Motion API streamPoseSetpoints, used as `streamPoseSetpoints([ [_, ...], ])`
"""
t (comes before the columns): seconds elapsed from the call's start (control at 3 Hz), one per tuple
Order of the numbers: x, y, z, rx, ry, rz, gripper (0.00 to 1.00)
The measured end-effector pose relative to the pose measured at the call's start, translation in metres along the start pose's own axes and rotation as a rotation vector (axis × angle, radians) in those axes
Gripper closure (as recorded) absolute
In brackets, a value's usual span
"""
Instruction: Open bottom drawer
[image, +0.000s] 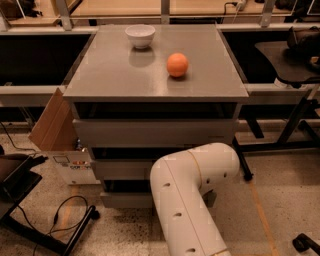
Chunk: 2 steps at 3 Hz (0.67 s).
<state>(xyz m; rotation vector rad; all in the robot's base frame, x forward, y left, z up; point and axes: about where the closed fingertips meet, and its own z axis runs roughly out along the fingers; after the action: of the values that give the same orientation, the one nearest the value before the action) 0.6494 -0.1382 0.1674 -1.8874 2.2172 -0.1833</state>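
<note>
The grey cabinet (155, 75) stands in the middle of the camera view with three stacked drawer fronts. The bottom drawer (125, 199) is the lowest grey front, near the floor; only its left part shows. My white arm (192, 195) bends across in front of the cabinet's lower right and covers the rest of that drawer. My gripper is hidden behind the arm's elbow, so it does not show. The middle drawer front (120, 169) and the top drawer front (152, 132) sit above it.
A white bowl (140, 35) and an orange ball (177, 64) rest on the cabinet top. A cardboard box (60, 137) leans at the cabinet's left. A black stand base and cable (60, 225) lie on the floor at the left. Black table legs (295, 125) stand at the right.
</note>
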Motion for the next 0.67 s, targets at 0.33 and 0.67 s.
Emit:
streamPoseSetpoints([
  [0.33, 0.0000, 0.0000, -0.0001, 0.000, 0.000, 0.000, 1.00],
  [0.67, -0.0003, -0.0007, -0.0028, 0.000, 0.000, 0.000, 0.82],
])
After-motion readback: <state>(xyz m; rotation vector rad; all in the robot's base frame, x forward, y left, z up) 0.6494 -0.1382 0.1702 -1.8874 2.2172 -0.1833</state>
